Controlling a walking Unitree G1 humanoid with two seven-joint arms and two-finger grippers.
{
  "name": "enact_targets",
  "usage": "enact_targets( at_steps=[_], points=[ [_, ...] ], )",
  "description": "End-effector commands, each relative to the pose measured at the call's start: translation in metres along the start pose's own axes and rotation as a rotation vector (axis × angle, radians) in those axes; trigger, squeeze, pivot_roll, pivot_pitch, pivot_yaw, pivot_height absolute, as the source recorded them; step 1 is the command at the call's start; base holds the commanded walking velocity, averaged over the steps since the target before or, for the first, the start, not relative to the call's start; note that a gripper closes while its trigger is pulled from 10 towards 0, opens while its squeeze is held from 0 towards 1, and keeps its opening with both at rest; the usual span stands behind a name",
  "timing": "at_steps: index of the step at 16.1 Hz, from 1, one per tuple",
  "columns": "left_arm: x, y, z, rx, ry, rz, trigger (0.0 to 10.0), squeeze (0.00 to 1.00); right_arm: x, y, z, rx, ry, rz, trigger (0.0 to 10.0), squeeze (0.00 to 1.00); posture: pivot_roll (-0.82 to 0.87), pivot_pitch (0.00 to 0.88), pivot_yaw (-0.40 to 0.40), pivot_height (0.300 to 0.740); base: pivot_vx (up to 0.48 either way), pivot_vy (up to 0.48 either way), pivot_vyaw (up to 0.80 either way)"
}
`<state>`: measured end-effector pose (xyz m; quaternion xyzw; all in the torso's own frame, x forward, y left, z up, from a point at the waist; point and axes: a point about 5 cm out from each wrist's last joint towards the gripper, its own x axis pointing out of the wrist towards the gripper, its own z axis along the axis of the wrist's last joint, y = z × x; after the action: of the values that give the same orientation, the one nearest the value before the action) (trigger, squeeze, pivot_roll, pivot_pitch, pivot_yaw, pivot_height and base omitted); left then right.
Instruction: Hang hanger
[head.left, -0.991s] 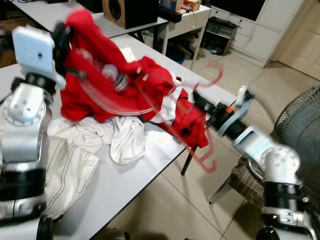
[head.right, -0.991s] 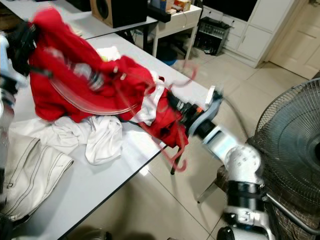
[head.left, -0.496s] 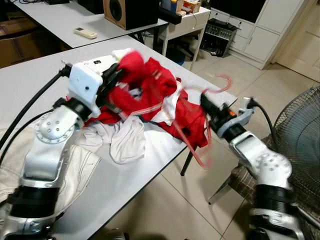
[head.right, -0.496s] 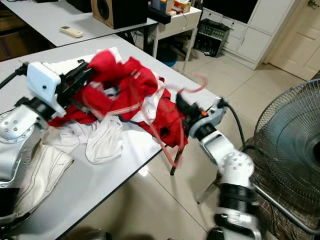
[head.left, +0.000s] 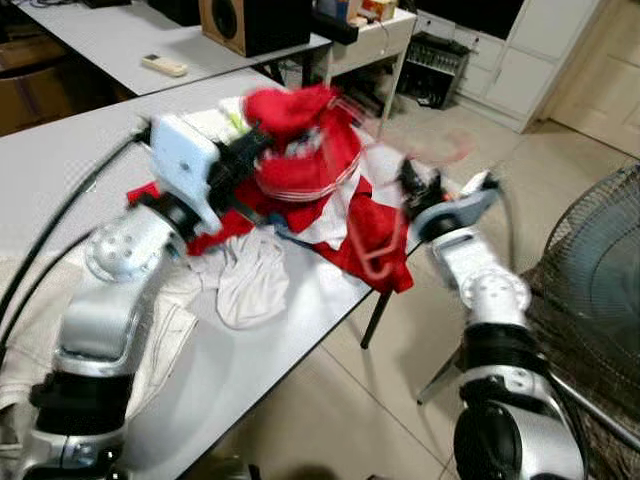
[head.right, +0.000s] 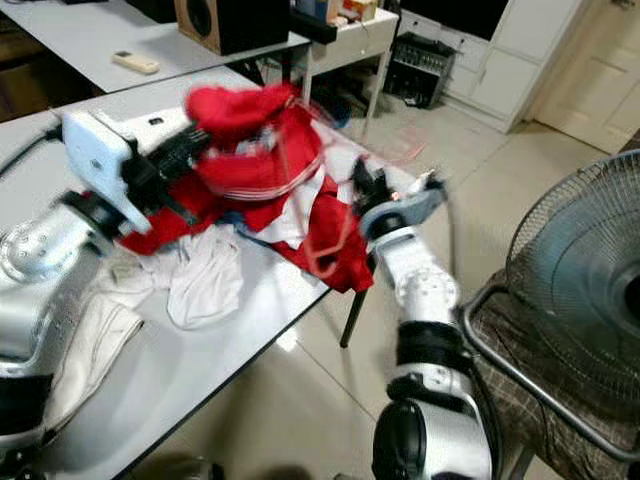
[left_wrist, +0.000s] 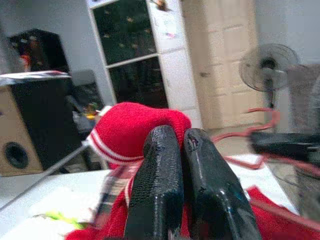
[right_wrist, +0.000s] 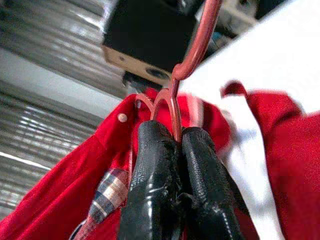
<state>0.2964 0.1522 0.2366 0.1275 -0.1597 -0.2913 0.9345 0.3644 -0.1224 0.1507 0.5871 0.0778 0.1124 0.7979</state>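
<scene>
A red garment (head.left: 305, 160) with white stripes lies bunched at the far corner of the grey table (head.left: 60, 150). My left gripper (head.left: 250, 150) is shut on a fold of it and holds that part lifted; the left wrist view has the fingers (left_wrist: 160, 165) pressed together on the red cloth (left_wrist: 132, 127). My right gripper (head.left: 408, 184) is at the table's corner, shut on the neck of a clear red plastic hanger (right_wrist: 199, 42). The hanger's hook (head.left: 452, 152) is blurred, and its lower loop (head.left: 372, 262) hangs among the red cloth.
White clothes (head.left: 245, 280) lie on the table near me. A remote (head.left: 165, 66) and a speaker (head.left: 245, 22) sit on the tables behind. A standing fan (head.left: 600, 250) and a chair (head.right: 520, 330) are on my right, with tiled floor (head.left: 330, 410) below.
My left arm came down from high on the left and now holds the garment over the table's corner. My right gripper moved in toward the table, swinging the hanger with it.
</scene>
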Motion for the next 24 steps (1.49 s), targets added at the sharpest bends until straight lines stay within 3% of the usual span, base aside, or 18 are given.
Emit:
enact_targets(
  at_steps=[1, 2, 4, 7, 10, 13, 18, 21, 24],
  points=[
    [0.002, -0.001, 0.010, 0.026, -0.039, 0.001, 0.0, 0.00, 0.003, -0.001, -0.001, -0.049, 0.053, -0.058, 10.0, 0.00, -0.03, 0.000, -0.058, 0.740, 0.000, 0.000, 0.00],
    [0.004, 0.005, 0.013, 0.071, -0.046, 0.043, 0.0, 0.00, 0.003, -0.006, -0.007, -0.061, 0.099, -0.099, 10.0, 0.00, -0.03, 0.000, -0.058, 0.740, 0.000, 0.000, 0.00],
    [0.004, 0.015, 0.019, 0.113, -0.076, 0.099, 0.0, 0.00, -0.002, -0.005, -0.009, -0.059, 0.126, -0.067, 10.0, 0.00, -0.03, 0.000, -0.060, 0.740, 0.000, 0.000, 0.00],
    [0.004, 0.024, 0.038, 0.244, -0.159, 0.090, 0.0, 0.00, -0.035, -0.003, 0.003, -0.101, 0.207, 0.040, 10.0, 0.00, -0.04, 0.000, -0.052, 0.740, 0.000, 0.000, 0.00],
    [0.006, 0.021, 0.053, 0.321, -0.241, 0.028, 0.0, 0.00, -0.053, -0.006, 0.012, -0.109, 0.245, 0.016, 10.0, 0.00, -0.05, 0.000, -0.046, 0.740, 0.000, 0.000, 0.00],
    [0.008, 0.014, 0.059, 0.338, -0.279, -0.047, 0.0, 0.00, -0.062, -0.004, 0.012, -0.103, 0.288, 0.031, 10.0, 0.00, -0.05, 0.000, -0.048, 0.740, 0.000, 0.000, 0.00],
    [0.009, 0.015, 0.050, 0.433, -0.227, -0.090, 0.0, 0.00, -0.090, 0.007, 0.001, -0.190, 0.463, 0.163, 10.0, 0.00, -0.05, 0.000, -0.057, 0.740, 0.000, 0.000, 0.00],
    [0.009, 0.015, 0.050, 0.433, -0.227, -0.090, 0.0, 0.00, -0.090, 0.007, 0.001, -0.190, 0.463, 0.163, 10.0, 0.00, -0.05, 0.000, -0.057, 0.740, 0.000, 0.000, 0.00],
    [-0.005, -0.007, 0.024, 0.406, -0.105, -0.381, 0.0, 0.00, -0.077, -0.015, 0.047, 0.078, 0.200, 0.044, 10.0, 0.00, -0.05, 0.000, -0.057, 0.740, 0.000, 0.000, 0.00]
  ],
)
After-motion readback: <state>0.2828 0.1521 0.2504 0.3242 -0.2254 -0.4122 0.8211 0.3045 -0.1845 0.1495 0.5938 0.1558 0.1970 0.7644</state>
